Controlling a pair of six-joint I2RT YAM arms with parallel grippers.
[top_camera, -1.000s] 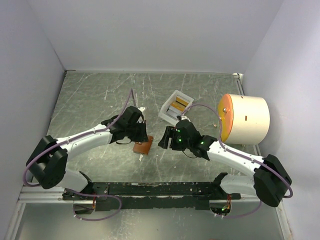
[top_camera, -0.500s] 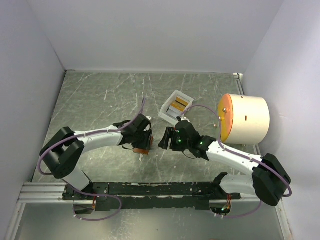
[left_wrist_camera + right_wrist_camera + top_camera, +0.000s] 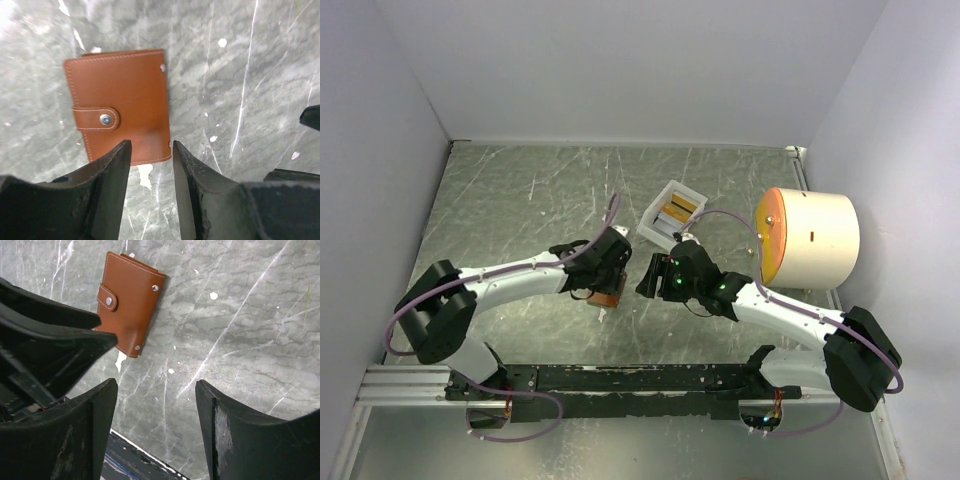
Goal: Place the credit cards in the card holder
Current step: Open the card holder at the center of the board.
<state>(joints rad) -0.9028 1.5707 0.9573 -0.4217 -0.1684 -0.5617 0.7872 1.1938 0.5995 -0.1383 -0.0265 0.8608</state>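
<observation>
Left of centre on the table, found left pincer parted, empty, poised over the closed card holder. Rightward, found right pincer parted, empty; credit cards farther back in white tray. Likely needed strap unsnapped first, one edge pinned.

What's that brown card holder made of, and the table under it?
The card holder looks like tan leather or an imitation of it, smooth with a soft sheen. Pale stitching runs along its edges and a shiny metal snap closes it. The table looks like grey metal sheet or a marbled laminate, glossy, scratched and flecked with white. I cannot tell which.
</observation>
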